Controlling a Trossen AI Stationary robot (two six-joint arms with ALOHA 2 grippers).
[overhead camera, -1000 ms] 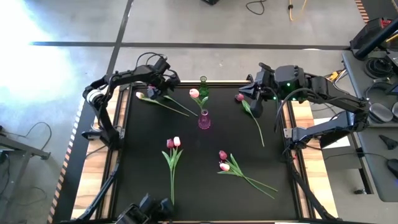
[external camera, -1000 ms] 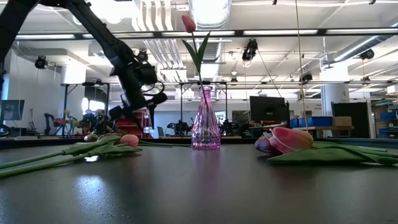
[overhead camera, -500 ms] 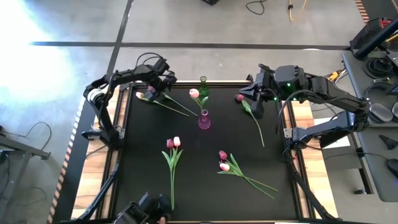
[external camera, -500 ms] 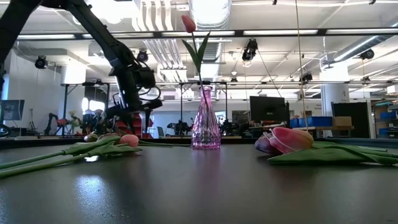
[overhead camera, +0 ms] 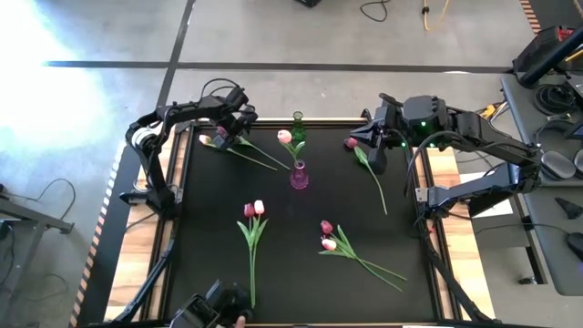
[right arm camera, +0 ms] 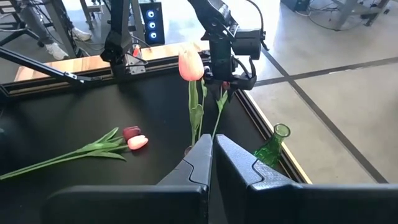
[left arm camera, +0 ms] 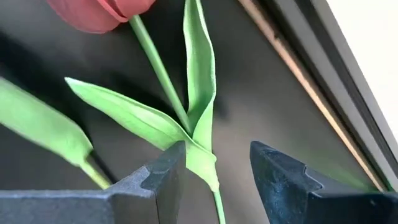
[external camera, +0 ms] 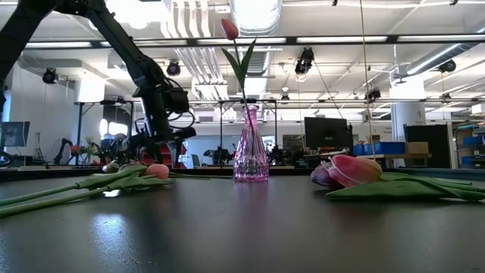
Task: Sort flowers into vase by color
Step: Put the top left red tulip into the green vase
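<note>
My left gripper (overhead camera: 230,132) (left arm camera: 217,152) hangs open over the far-left pair of tulips (overhead camera: 246,151). Its fingers stand on either side of the maroon tulip's stem (left arm camera: 163,74), just below the leaves. My right gripper (overhead camera: 358,137) (right arm camera: 211,146) is shut on nothing at the far right, beside a maroon tulip (overhead camera: 372,175) that lies flat on the mat. One pink tulip (overhead camera: 284,137) stands with its stem in the pink vase (overhead camera: 299,177). The green vase (overhead camera: 297,123) stands behind it. Two more maroon-and-pink pairs lie flat on the mat (overhead camera: 253,223) (overhead camera: 342,244). My left gripper comes down from above, with the maroon tulip's stem (left arm camera: 214,190) between its open fingers and across them. A leaf (left arm camera: 149,121) runs behind one finger (left arm camera: 165,180). Whether that finger touches the leaf, I cannot tell. The tulip lies on the mat.
The black mat (overhead camera: 209,237) is framed by wooden strips and a raised rim (left arm camera: 311,68) close beside my left gripper. The two vases stand mid-table, near the far edge, between the arms. A dark device sits at the near edge (overhead camera: 214,312).
My left gripper has come down toward the far-left tulip pair and has shifted a little toward the table's left edge. It has stayed open. The flowers and vases have kept their places.
</note>
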